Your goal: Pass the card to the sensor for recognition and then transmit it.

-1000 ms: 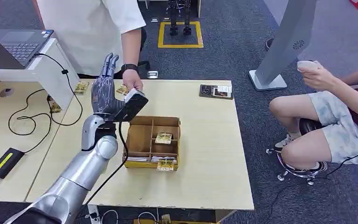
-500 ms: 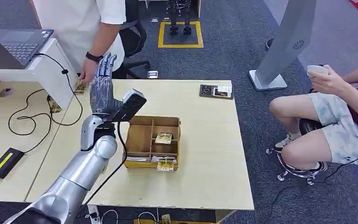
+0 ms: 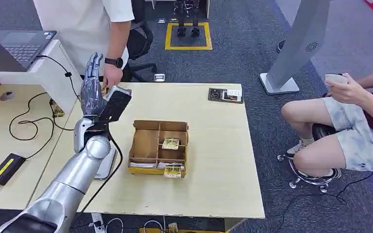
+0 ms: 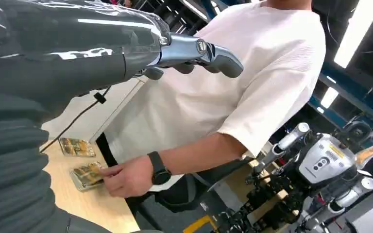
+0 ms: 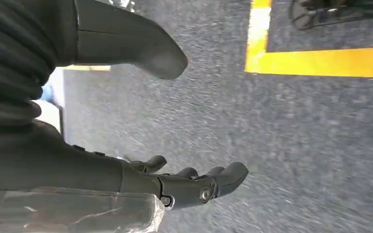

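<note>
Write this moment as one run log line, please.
left hand: raised, fingers up | person's hand: at card on table | right hand: holds nothing

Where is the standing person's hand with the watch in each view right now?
Head view: the person's hand is at the table's far left corner, just behind the raised left hand.
Left wrist view: it rests on a card on the table edge.
Right wrist view: not in it; it looks at the carpet.
Shared landmark: the black watch.
</note>
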